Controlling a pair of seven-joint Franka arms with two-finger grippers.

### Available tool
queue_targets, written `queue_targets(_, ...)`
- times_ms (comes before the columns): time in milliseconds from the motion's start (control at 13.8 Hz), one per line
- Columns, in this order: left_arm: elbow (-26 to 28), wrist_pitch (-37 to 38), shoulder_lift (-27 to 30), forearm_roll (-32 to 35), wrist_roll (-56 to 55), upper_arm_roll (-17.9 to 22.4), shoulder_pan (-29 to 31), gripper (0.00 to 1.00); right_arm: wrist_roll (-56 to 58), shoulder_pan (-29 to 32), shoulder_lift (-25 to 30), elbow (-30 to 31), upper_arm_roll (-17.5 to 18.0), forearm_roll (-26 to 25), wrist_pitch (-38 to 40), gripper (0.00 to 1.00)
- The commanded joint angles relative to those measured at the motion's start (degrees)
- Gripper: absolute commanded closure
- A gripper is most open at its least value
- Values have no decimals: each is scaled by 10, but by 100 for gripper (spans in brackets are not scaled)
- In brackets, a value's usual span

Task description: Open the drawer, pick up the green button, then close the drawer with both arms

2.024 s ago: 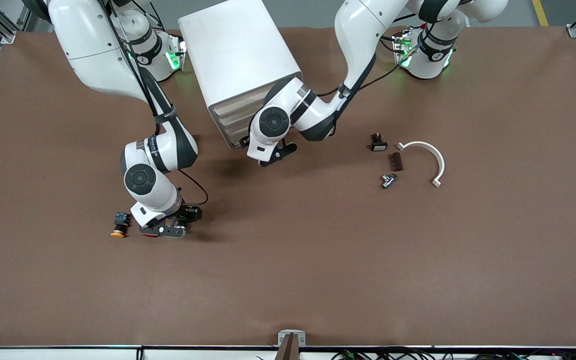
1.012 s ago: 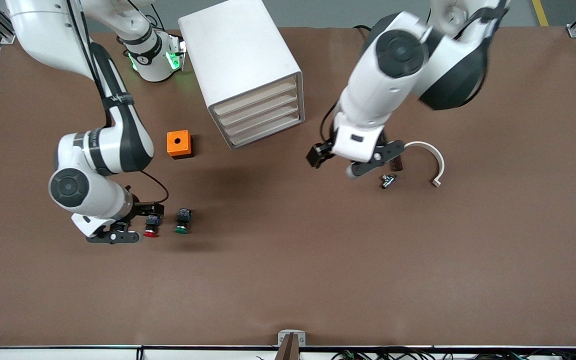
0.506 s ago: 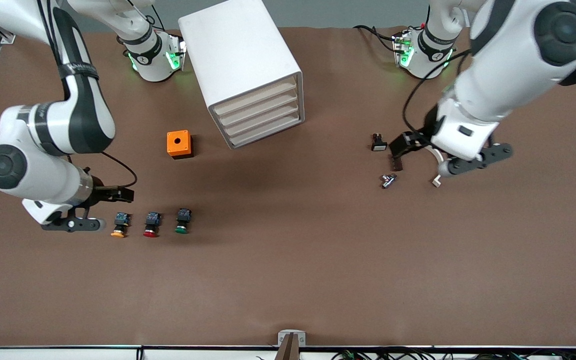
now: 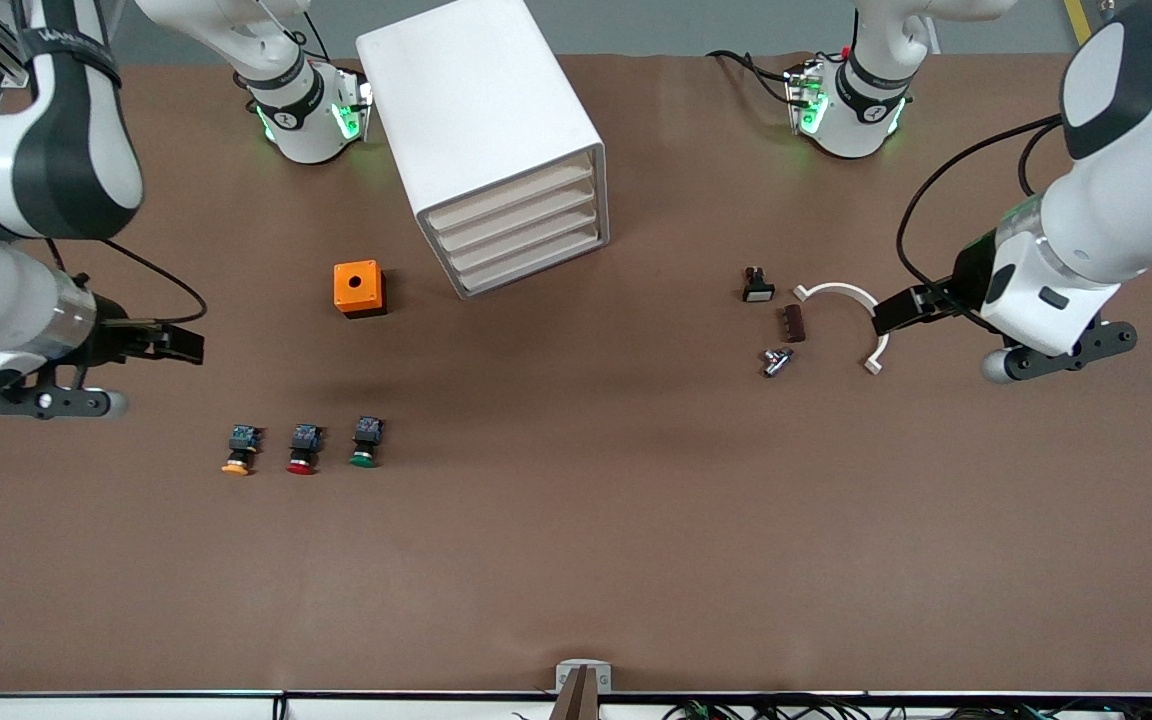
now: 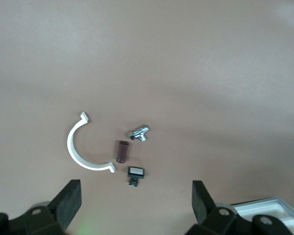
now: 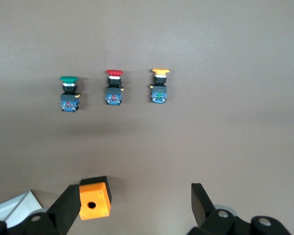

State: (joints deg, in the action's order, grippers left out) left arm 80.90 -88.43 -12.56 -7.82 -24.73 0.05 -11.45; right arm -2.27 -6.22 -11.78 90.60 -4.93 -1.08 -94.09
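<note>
You see a plain brown surface (image 4: 576, 560) under both arms, with a white drawer cabinet (image 4: 486, 130) between the two bases, all its drawers closed. The button (image 4: 365, 443) lies on its side, green cap toward the front camera, black body and blue block at its rear, beside a red-capped button (image 4: 303, 449) and an orange-capped button (image 4: 240, 450). An orange box (image 4: 357, 288) sits farther from the camera. The right hand (image 6: 132, 208) hovers spread and empty at its arm's end, near the edge. The left hand (image 5: 137, 203) hovers spread beside a white curved piece (image 4: 861, 315). Wide bare room lies nearer the camera.
</note>
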Motion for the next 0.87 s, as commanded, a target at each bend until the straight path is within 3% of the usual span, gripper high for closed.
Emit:
queue_targets(0, 30, 13, 17, 10, 55, -4, 32, 1, 23, 32, 12, -22, 9, -1, 27, 0)
queue_targets(289, 79, 15, 40, 45, 105, -5, 58, 1, 60, 52, 44, -22, 9, -1, 35, 0)
queue_targets(578, 85, 15, 53, 52, 158, -8, 101, 1, 63, 56, 55, -28, 12, -7, 48, 0)
queue_targets(795, 85, 11, 75, 52, 166, -3, 102, 1, 63, 57, 53, -35, 11, -6, 54, 0)
